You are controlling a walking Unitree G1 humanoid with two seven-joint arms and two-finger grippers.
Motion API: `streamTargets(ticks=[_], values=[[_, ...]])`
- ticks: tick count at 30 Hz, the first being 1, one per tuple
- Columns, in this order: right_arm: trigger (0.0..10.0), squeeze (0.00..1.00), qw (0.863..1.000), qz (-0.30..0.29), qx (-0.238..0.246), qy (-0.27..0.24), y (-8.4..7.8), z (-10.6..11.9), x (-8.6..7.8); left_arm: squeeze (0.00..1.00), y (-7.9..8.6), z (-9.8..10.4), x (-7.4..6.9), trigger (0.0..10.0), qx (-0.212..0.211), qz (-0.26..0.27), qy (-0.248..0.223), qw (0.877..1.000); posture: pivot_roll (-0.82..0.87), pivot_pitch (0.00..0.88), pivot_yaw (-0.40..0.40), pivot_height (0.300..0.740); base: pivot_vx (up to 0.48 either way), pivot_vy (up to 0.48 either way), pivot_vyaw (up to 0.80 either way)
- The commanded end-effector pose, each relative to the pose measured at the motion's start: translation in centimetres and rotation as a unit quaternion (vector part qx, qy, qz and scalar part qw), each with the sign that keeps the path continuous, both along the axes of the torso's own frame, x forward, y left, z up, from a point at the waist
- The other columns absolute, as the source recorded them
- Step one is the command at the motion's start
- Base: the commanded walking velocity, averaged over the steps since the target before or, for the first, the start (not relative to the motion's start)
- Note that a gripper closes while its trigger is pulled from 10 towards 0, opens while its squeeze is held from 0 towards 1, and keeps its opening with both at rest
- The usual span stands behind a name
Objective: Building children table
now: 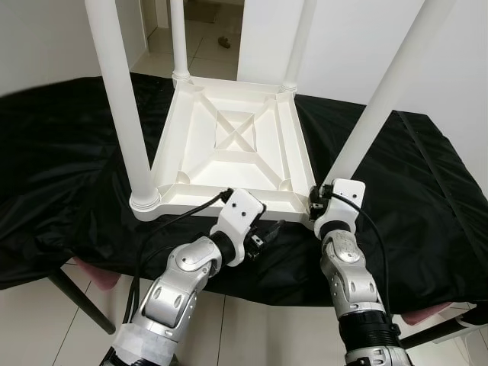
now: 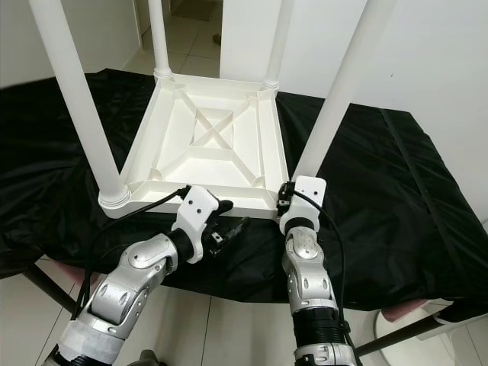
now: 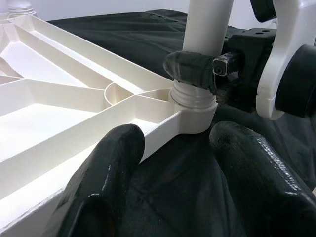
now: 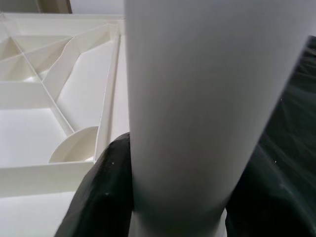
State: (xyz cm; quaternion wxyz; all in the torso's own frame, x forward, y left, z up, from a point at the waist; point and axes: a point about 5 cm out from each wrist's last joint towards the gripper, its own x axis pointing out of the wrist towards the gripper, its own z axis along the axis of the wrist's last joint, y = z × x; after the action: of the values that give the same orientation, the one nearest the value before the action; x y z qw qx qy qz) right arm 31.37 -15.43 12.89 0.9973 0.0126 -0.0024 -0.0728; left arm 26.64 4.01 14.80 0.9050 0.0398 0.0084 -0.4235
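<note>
We see the white children table (image 1: pixel 236 145) lying upside down on the black cloth (image 1: pixel 69 152) over the worktop, all 4 legs standing up. Near-left leg (image 1: pixel 122 107) sits in its corner socket. Our left tool (image 1: pixel 263 232) is open, fingers spread just beside the table's near edge, gripping nothing. At the near-right corner, our right tool (image 4: pixel 168 197) is clamped round the base of the near-right leg (image 1: pixel 381 99).
</note>
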Motion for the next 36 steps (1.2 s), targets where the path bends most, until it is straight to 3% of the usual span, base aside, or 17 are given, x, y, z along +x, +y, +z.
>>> streamTargets(ticks=[1, 7, 10, 12, 13, 15, 16, 17, 19, 22, 26, 33, 34, 35, 36], values=[[10.0, 1.0, 1.0, 0.001, 0.002, 0.001, -0.6, 0.0, -0.1, 0.0, 0.1, 0.0, 0.2, 10.0, 0.006, 0.024, -0.002, 1.0, 0.04, 0.005, -0.067, 0.74, 0.0, 0.0, 0.0], [10.0, 1.0, 0.999, 0.03, -0.015, -0.035, -1.1, 1.1, -0.4, 0.0, 0.2, 0.0, 0.2, 10.0, 0.007, 0.026, -0.002, 1.0, 0.04, 0.002, -0.066, 0.74, 0.0, 0.0, 0.0], [10.0, 1.0, 0.993, 0.104, -0.034, -0.037, -1.8, 1.1, -1.0, 0.0, 0.2, 0.0, 0.2, 10.0, 0.007, 0.027, -0.002, 1.0, 0.04, 0.0, -0.064, 0.74, 0.0, 0.0, 0.0], [10.0, 1.0, 0.993, 0.104, -0.034, -0.037, -1.8, 1.1, -1.0, 0.0, 0.2, 0.0, 0.2, 10.0, 0.007, 0.027, -0.002, 1.0, 0.04, 0.0, -0.064, 0.74, 0.0, 0.0, 0.0], [10.0, 0.59, 0.986, 0.16, -0.037, -0.032, -1.9, 1.0, -1.2, 0.0, 0.3, 0.0, 0.3, 10.0, 0.007, 0.026, -0.002, 1.0, 0.03, 0.0, -0.062, 0.74, 0.0, 0.0, 0.0], [10.0, 0.59, 0.983, 0.18, -0.033, -0.031, -1.9, 1.0, -1.3, 0.0, 0.3, 0.0, 0.3, 10.0, 0.007, 0.026, -0.003, 1.0, 0.03, 0.0, -0.062, 0.74, 0.0, 0.0, 0.0], [10.0, 0.0, 0.973, 0.225, -0.037, -0.03, -2.0, 1.0, -1.5, 0.0, 0.3, 0.1, 0.3, 10.0, 0.007, 0.025, -0.004, 1.0, 0.03, 0.0, -0.056, 0.74, 0.0, 0.0, 0.0], [10.0, 0.0, 0.973, 0.225, -0.037, -0.03, -2.0, 1.0, -1.5, 0.0, 0.3, 0.1, 0.3, 10.0, 0.007, 0.025, -0.004, 1.0, 0.03, 0.0, -0.056, 0.74, 0.0, 0.0, 0.0], [10.0, 0.0, 0.955, 0.289, -0.06, -0.027, -2.4, 1.1, -1.6, 0.0, 0.2, 0.2, 0.5, 10.0, 0.008, 0.022, -0.006, 1.0, 0.03, 0.0, -0.049, 0.74, 0.0, 0.0, 0.0], [10.0, 0.0, 0.943, 0.319, -0.086, -0.025, -3.0, 1.1, -1.3, 0.0, 0.2, 0.2, 0.5, 10.0, 0.009, 0.019, -0.008, 1.0, 0.03, 0.0, -0.045, 0.74, 0.0, 0.0, 0.0], [10.0, 0.0, 0.938, 0.326, -0.117, -0.024, -3.9, 1.2, 0.0, 0.0, 0.2, 0.3, 0.7, 10.0, 0.01, 0.016, -0.01, 1.0, 0.03, 0.0, -0.043, 0.74, 0.0, 0.0, 0.0], [10.0, 0.0, 0.933, 0.333, -0.133, -0.012, -4.1, 0.7, 1.2, 0.0, 0.1, 0.5, 0.7, 10.0, 0.009, 0.016, -0.012, 1.0, 0.04, 0.0, -0.045, 0.74, 0.0, 0.0, 0.0], [5.6, 0.0, 0.932, 0.339, -0.133, -0.003, -4.2, 0.4, 1.4, 0.0, 0.1, 0.5, 0.8, 10.0, 0.009, 0.017, -0.012, 1.0, 0.04, 0.0, -0.044, 0.74, 0.0, 0.0, 0.0], [5.6, 0.0, 0.932, 0.339, -0.133, -0.003, -4.2, 0.4, 1.4, 0.0, 0.1, 0.5, 0.8, 10.0, 0.009, 0.017, -0.012, 1.0, 0.04, 0.0, -0.044, 0.74, 0.0, 0.0, 0.0], [0.2, 0.0, 0.929, 0.347, -0.127, 0.006, -4.2, 0.1, 1.5, 0.0, 0.1, 0.5, 0.7, 10.0, 0.009, 0.018, -0.012, 1.0, 0.04, 0.0, -0.044, 0.74, 0.0, 0.0, 0.0]])
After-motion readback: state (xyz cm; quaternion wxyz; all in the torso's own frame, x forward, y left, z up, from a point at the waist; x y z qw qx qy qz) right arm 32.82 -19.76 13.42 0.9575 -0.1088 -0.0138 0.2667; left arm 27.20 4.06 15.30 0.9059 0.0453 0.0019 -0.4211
